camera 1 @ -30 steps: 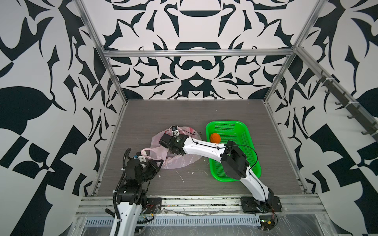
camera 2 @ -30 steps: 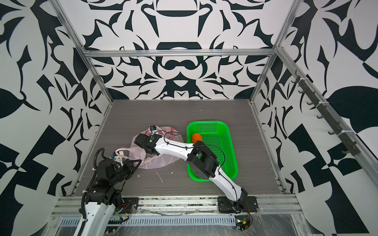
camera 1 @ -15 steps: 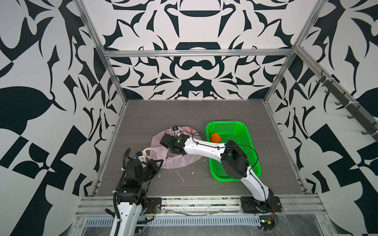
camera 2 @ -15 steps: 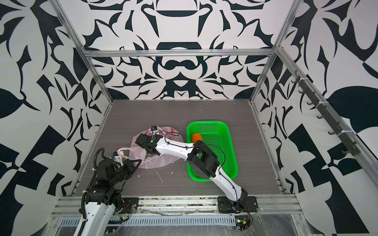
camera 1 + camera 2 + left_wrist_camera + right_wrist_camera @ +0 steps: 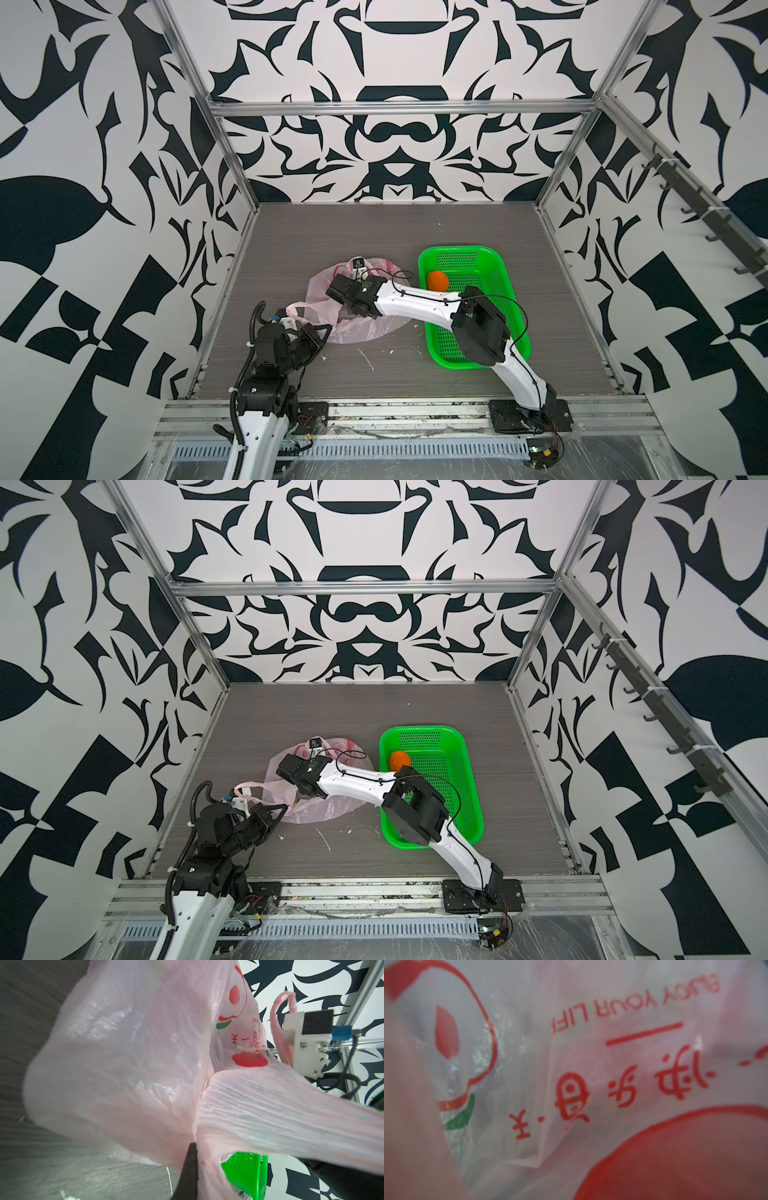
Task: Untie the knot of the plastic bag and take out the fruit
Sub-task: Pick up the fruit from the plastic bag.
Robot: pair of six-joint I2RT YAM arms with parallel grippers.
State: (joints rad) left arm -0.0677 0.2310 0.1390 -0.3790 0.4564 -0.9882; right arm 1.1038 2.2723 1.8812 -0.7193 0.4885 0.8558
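Nearest to me, my left gripper (image 5: 320, 332) is clamped tight on the near edge of the plastic bag (image 5: 361, 328). In the left wrist view the film pulls away from it in taut pleats. One loop handle (image 5: 291, 309) stands free just beside that gripper.

The bag lies slumped on the grey table (image 5: 374, 232), between my left gripper and the green basket (image 5: 457, 249).

Farther in, my right gripper (image 5: 334, 291) is pushed into the bag from the basket side. Its wrist view shows only blurred pink film with red print pressed close. I cannot tell how wide those jaws stand, or whether they touch any fruit.

Beyond, the orange (image 5: 437, 281) rests in the basket's far end, on the side next to the bag.
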